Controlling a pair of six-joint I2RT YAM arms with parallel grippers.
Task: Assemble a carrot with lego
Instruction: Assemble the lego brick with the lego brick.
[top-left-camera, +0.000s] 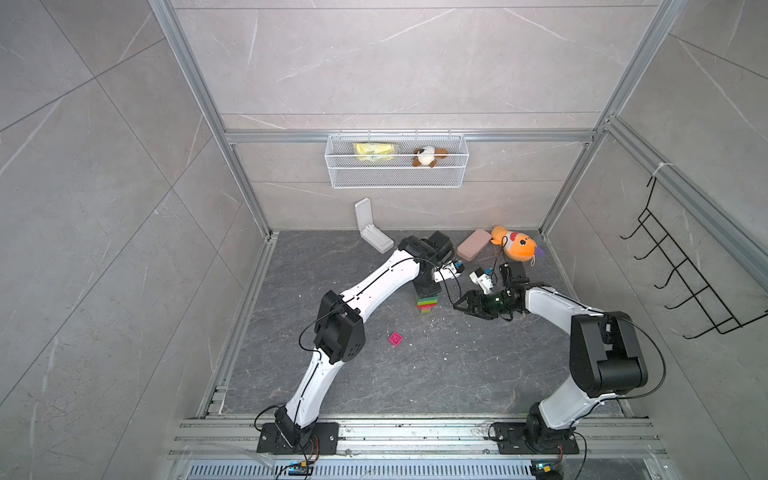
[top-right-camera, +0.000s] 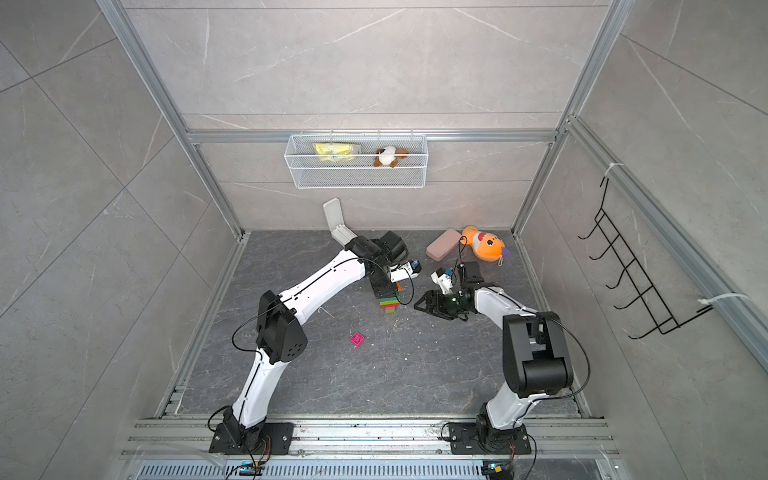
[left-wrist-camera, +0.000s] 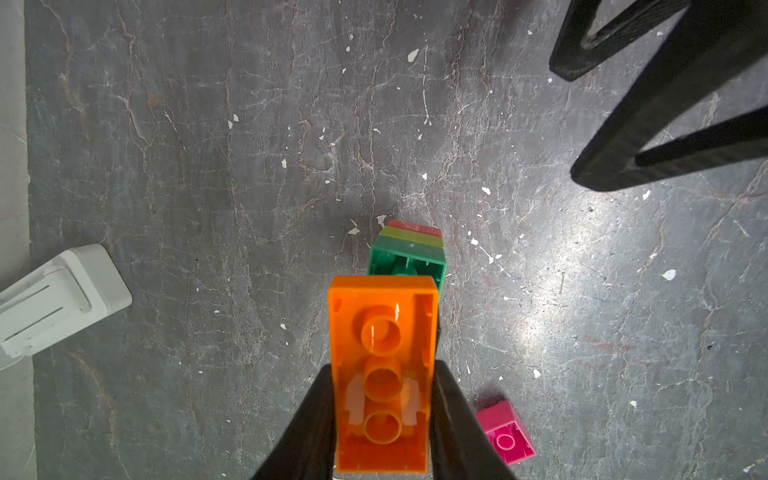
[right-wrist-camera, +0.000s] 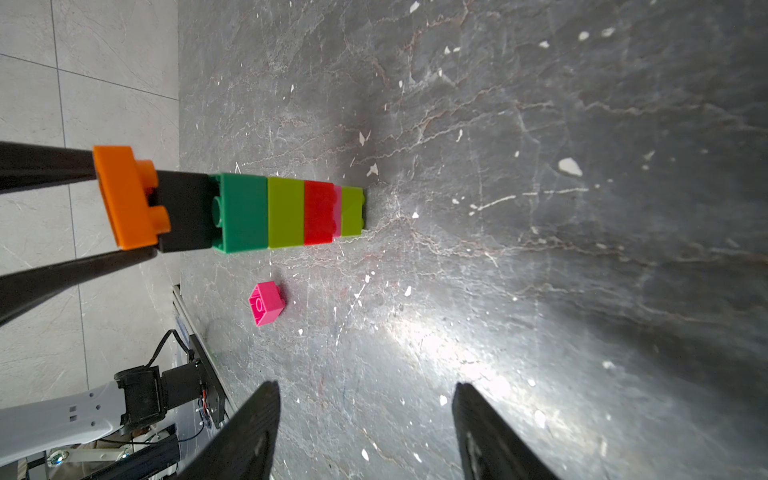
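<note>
Orange brick, clamped lengthwise and studs-down in left gripper, hangs just above upright carrot stack, which sits slightly beyond the fingertips; right gripper stands alongside, jaws apart, empty.

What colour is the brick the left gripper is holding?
Orange. The brick in the left gripper shows best in the left wrist view.

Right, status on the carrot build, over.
Left pincer shut on orange brick at the carrot stack top. Right pincer open, empty. Pink brick lies apart.
</note>
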